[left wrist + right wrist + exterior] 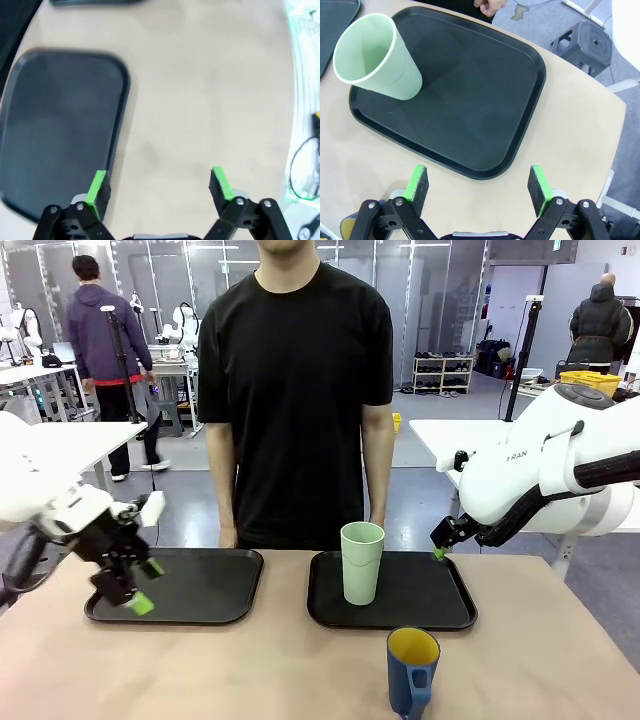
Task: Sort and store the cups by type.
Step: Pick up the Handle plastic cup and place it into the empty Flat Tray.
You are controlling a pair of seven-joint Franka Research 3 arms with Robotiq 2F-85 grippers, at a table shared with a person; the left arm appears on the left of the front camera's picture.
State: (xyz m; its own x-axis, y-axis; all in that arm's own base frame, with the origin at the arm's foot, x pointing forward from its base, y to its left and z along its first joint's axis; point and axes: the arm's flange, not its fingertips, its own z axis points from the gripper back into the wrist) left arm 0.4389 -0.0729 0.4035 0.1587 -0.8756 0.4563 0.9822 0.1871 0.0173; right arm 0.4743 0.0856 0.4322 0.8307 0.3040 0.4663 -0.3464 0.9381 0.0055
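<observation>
Tan table (230, 670), tumbler (361, 562) on tray (440, 608), mug (412, 672) apart

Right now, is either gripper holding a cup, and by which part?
Nothing is held: the left gripper and the right gripper both stand open, fingers empty.

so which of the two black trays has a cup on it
The black rectangular tray on the robot's right: the tall pale green plastic tumbler stands upright on it. The left tray holds no cup.

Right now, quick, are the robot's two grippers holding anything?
Left gripper: open, holding nothing.
Right gripper: open, holding nothing.
</observation>
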